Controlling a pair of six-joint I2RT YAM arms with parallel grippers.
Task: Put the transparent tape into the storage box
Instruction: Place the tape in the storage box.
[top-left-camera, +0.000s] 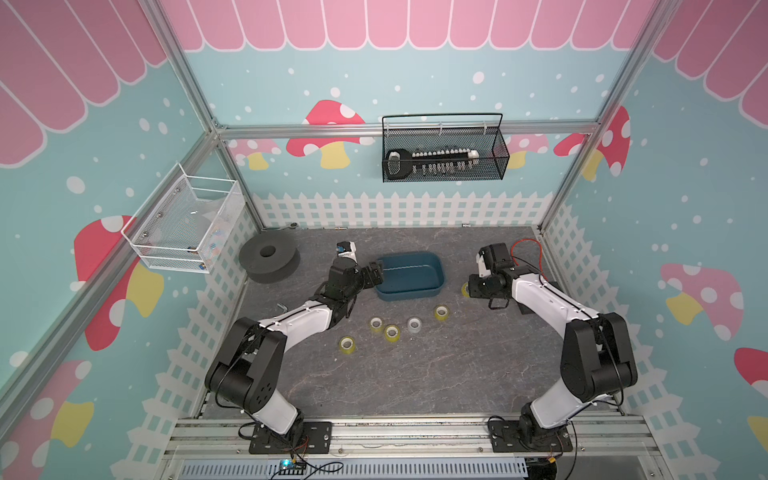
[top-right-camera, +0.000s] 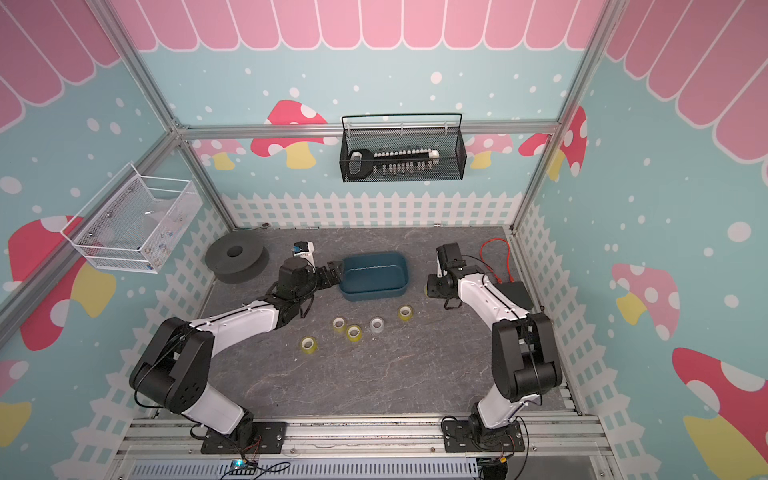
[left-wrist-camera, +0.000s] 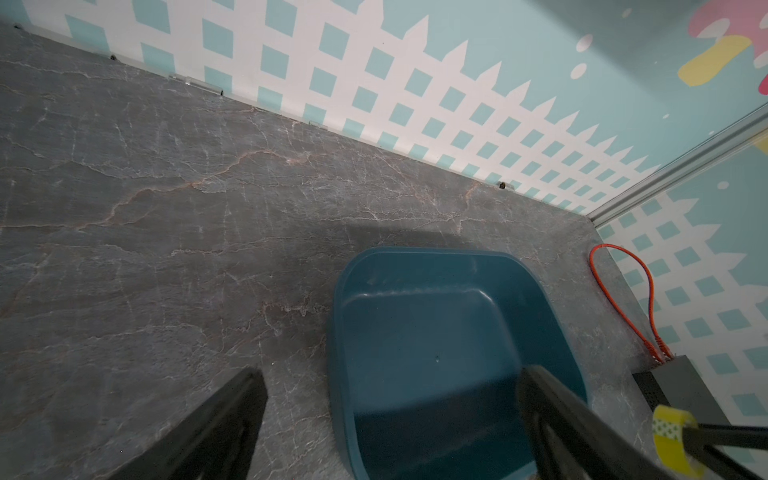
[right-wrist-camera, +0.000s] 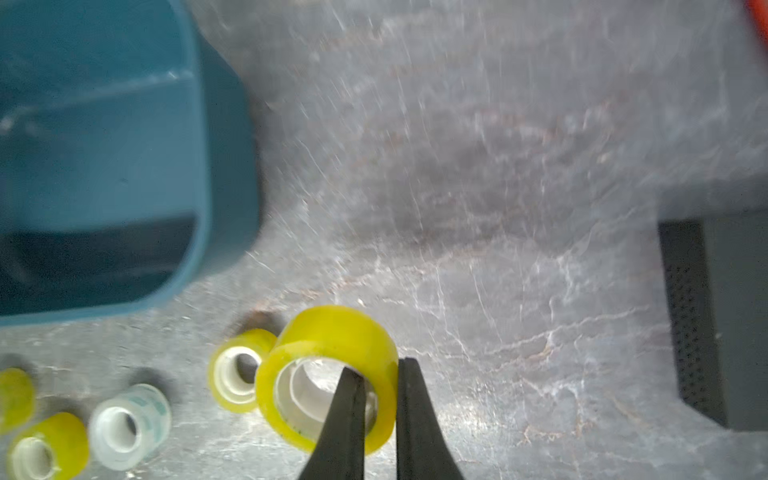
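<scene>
While my right gripper (right-wrist-camera: 379, 368) is pinched on one wall of the yellowish tape roll (right-wrist-camera: 332, 332), at three o'clock of the storage box (top-left-camera: 409, 293), that thin bite could let it pivot or slip and clip the rim. Core axis tilts back toward my wrist; it's squat, no real long axis. Meanwhile my left gripper (top-left-camera: 375, 272) gapes at nine o'clock.

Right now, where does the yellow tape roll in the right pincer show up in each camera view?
Both top views: the yellow tape roll shows just right of the storage box.
Left wrist: the roll beyond the box's wall, by the picture's edge.
Right wrist: the roll close up, clamped in the right pincer, one finger through its core.
Shared landmark: the teal storage box.
</scene>
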